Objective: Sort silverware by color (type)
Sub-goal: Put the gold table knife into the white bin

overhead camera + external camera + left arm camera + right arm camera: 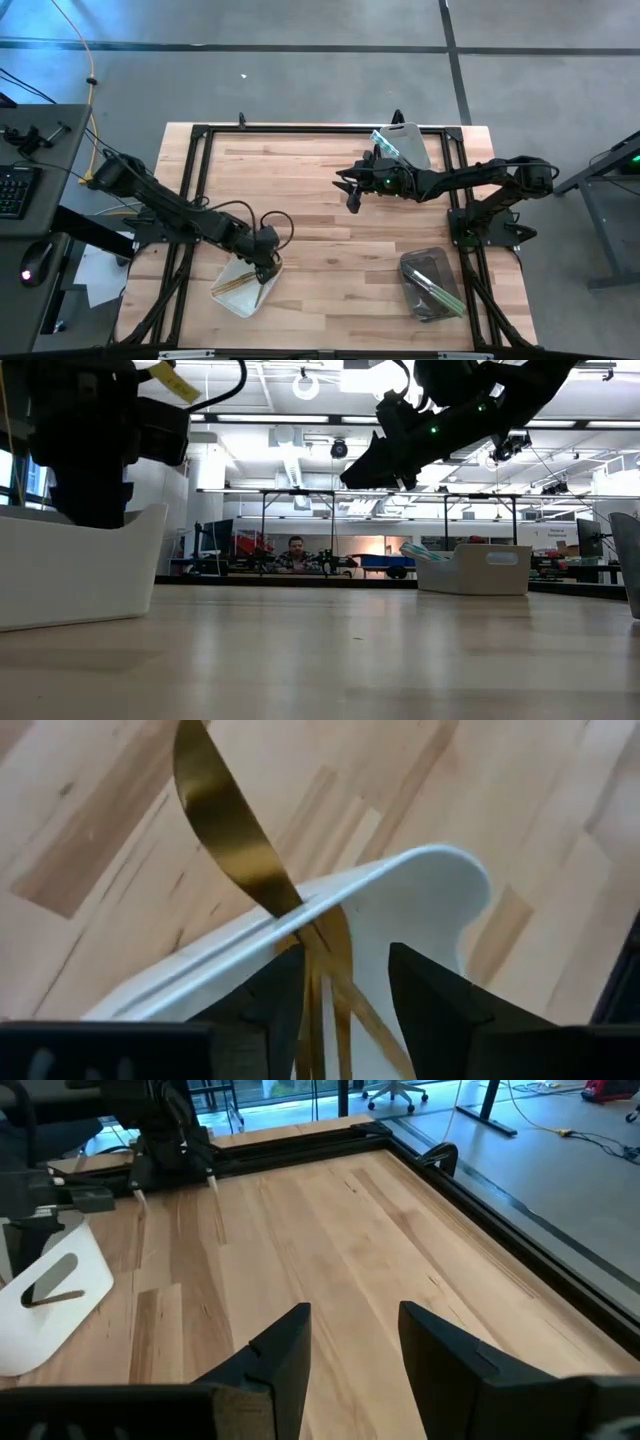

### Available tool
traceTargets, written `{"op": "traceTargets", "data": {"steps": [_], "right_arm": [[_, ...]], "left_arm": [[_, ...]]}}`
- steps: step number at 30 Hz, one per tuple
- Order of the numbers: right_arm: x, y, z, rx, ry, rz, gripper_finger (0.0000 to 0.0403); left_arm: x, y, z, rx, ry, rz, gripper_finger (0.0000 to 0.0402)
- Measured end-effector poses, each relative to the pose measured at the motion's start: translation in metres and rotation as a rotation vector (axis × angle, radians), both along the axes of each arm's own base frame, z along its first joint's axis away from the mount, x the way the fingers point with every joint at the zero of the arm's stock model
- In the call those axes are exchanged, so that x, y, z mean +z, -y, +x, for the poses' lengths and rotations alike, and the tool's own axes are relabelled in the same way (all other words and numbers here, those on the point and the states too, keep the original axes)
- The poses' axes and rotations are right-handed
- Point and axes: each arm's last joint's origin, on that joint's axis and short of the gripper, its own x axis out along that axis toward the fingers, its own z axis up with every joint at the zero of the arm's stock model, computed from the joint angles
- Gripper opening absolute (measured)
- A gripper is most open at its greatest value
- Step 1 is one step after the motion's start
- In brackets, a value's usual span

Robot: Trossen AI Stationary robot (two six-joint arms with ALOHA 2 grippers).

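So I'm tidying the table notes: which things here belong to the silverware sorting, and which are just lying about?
Part of the job:
- gold silverware in the white tray
- blue-handled silverware in the far tray
- green-handled silverware in the grey tray
- left hand, open over the gold pieces

Lying about:
- keyboard
- mouse

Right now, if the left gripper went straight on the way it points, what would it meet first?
Probably the gold cutlery in the white tray: the left gripper points down into it with open fingers. Depth is unclear.
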Motion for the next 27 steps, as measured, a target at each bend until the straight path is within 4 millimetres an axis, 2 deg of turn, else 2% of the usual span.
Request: {"op": "traceTargets", "data": {"steps": [7,15,27], "right_arm": [[0.000,0.000,0.000,0.000,0.001,0.000,0.0137],[0.000,0.000,0.000,0.000,-0.003,0.000,0.0137],[-0.001,0.000,0.000,0.000,-0.005,0.001,0.0137]], "left_arm": [[-0.004,-0.002,0.000,-0.001,-0.065,0.064,0.0110],[-0.001,-0.001,-0.002,-0.034,-0.078,0.004,0.0011],[0.004,-0.011,-0.001,-0.024,-0.118,-0.131,0.0002]]}}
